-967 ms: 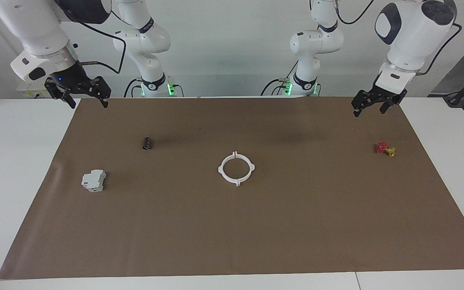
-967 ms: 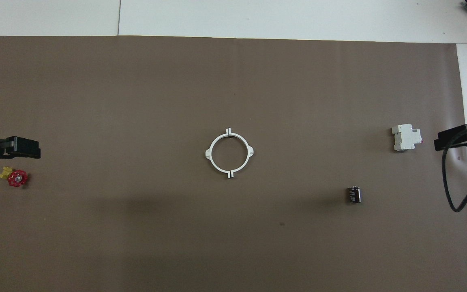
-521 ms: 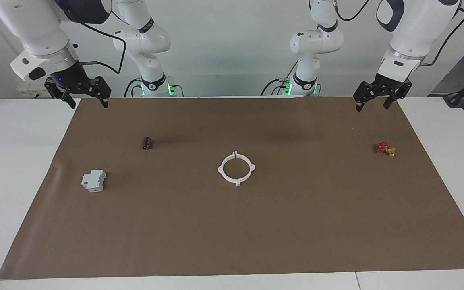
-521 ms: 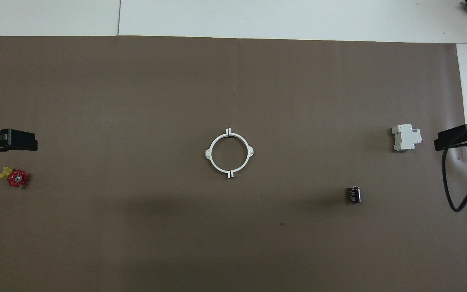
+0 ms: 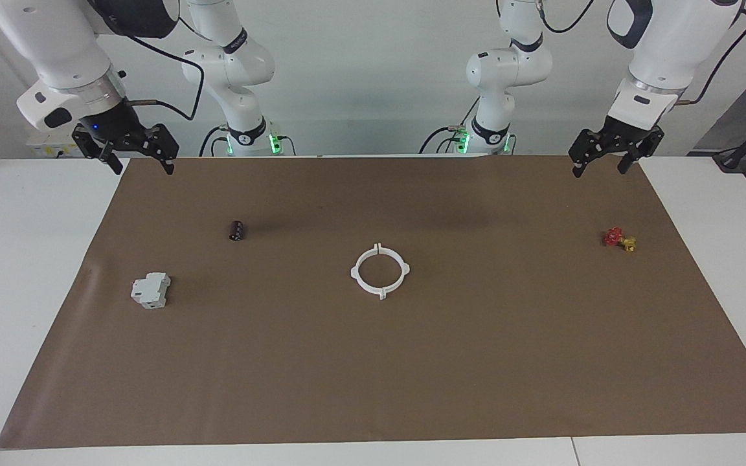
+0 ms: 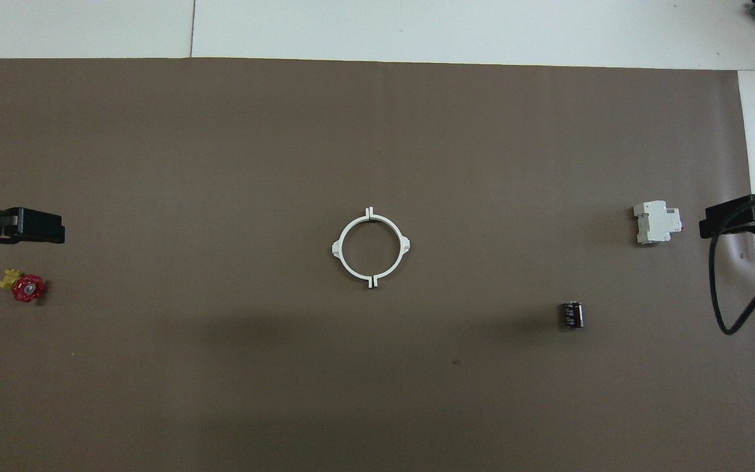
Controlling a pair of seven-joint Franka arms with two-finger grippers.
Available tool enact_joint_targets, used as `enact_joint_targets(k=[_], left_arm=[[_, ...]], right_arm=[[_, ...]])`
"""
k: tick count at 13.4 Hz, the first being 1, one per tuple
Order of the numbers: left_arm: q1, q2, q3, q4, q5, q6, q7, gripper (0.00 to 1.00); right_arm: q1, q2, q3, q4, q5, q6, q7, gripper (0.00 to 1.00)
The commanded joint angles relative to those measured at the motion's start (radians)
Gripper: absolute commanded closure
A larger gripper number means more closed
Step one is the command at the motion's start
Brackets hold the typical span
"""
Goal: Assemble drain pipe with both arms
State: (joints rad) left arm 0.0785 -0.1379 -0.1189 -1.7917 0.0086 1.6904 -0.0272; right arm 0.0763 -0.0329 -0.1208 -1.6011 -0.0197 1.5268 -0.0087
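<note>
The drain pipe lies flat in the middle of the brown mat. Its two white half-rings sit together as one closed ring, with their end tabs meeting; it also shows in the overhead view. My left gripper hangs open and empty over the mat's edge at the left arm's end, above the red-and-yellow valve in the overhead view. My right gripper hangs open and empty over the mat's edge at the right arm's end. Both are well apart from the ring.
A grey-white box and a small black cylinder lie toward the right arm's end. A red-and-yellow valve lies toward the left arm's end. The brown mat covers the white table.
My left gripper has risen a little and straightened, drifting away from the valve. My right gripper has barely shifted. The ring has not moved.
</note>
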Motion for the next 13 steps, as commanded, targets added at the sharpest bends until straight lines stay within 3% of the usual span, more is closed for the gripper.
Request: enact_joint_targets(k=[1, 5, 13], left_arm=[[-0.017, 0.001, 0.010, 0.030, -0.016, -0.013, 0.012, 0.00], [-0.023, 0.040, 0.012, 0.153, -0.016, -0.187, 0.013, 0.00], [-0.023, 0.038, 0.013, 0.141, -0.016, -0.189, 0.012, 0.00]], right_arm=[[-0.004, -0.004, 0.009, -0.007, 0.020, 0.021, 0.016, 0.00], [-0.006, -0.004, 0.009, -0.007, 0.020, 0.021, 0.015, 0.00], [-0.009, -0.004, 0.009, -0.007, 0.020, 0.021, 0.013, 0.00]])
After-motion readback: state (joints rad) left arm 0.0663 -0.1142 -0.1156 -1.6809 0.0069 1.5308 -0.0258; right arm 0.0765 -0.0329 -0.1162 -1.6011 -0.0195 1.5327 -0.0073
